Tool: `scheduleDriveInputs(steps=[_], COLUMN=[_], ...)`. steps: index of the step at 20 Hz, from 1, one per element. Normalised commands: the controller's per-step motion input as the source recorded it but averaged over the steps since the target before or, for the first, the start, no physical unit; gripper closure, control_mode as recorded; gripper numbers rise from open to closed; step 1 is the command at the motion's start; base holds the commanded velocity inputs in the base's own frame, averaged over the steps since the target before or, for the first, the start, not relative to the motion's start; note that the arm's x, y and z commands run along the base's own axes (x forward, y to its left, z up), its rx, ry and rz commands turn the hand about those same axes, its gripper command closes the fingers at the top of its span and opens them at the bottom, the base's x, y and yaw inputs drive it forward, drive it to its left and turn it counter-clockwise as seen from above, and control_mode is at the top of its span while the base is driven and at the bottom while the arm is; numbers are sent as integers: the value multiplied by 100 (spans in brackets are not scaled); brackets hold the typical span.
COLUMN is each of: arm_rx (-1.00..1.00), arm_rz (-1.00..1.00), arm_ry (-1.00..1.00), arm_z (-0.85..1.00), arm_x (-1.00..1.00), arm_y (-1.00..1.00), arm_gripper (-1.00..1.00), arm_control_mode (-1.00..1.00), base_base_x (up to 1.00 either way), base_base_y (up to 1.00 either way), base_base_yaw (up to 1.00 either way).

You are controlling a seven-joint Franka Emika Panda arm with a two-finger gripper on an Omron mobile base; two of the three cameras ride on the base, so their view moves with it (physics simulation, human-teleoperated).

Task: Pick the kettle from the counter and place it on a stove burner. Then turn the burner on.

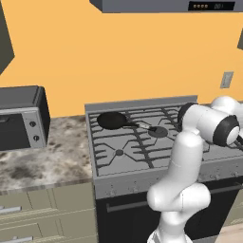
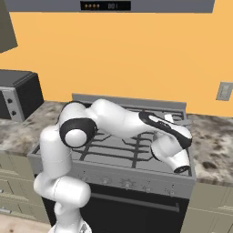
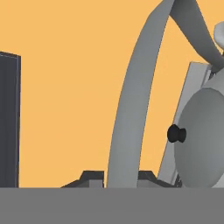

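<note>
1 thin grey handle (image 3: 131, 109) runs down into our tool, whose jaws are closed, seemingly on it. The kettle (image 3: 201, 140) hangs just beside it, near the stove's (image 2: 113, 175) right edge, we judge. It looks like rigid, slippery metal and will likely swing, so hold the handle firmly.

Bright, even rendered light; faint soft shadows, no glare; pics low-res, slightly soft.
</note>
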Motion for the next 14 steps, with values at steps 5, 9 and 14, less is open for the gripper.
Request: scheduleDriveInputs(steps=[5,9,14], arm_rx=[0,0,0], arm_rz=[0,0,0], arm_ry=[1,2,1], arm_z=[-43,-29,12], arm_x=[0,0,0], arm_y=[0,0,0], arm_gripper=[100,100,100], arm_control_mode=[-100,-100,-100], base_base_x=[0,0,0], base_base_y=[0,0,0], base_base_yaw=[0,0,0])
